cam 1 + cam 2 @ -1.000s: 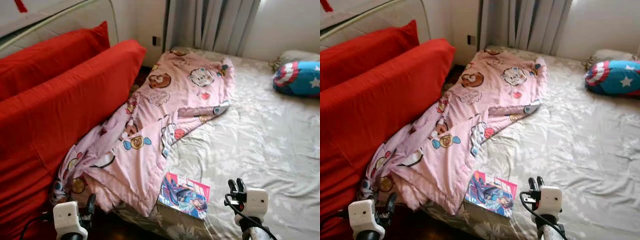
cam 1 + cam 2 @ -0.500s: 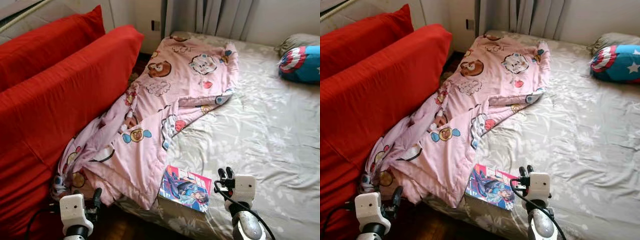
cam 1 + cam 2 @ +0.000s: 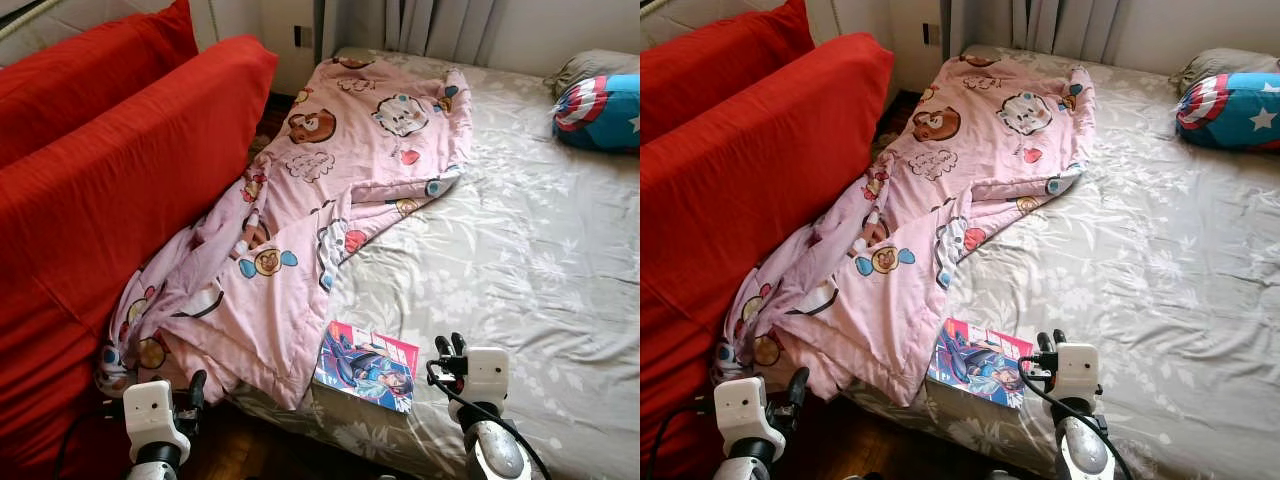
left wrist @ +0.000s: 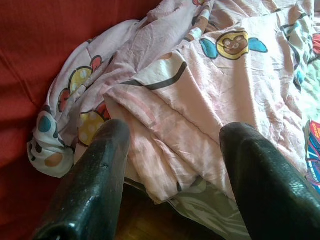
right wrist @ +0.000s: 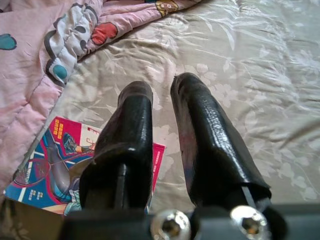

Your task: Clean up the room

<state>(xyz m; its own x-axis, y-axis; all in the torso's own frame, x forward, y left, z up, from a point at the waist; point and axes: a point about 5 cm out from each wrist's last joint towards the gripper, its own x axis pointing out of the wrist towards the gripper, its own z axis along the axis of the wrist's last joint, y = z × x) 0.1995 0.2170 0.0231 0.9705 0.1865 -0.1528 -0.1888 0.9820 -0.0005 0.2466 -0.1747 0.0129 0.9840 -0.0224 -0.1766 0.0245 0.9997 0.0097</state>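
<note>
Bedroom mid-tidy: right gripper (image 3: 1049,342) nearly closed, empty, just beside magazine (image 3: 978,362); left gripper (image 4: 172,150) open near blanket (image 3: 300,250).

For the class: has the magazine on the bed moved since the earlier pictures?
No. The magazine lies at the pink blanket's lower edge as before; the camera moved.

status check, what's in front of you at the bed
Left gripper open, low by crumpled pink cartoon-print blanket. Right gripper nearly shut, empty, just beside colourful magazine at bed edge. Nothing held.
</note>
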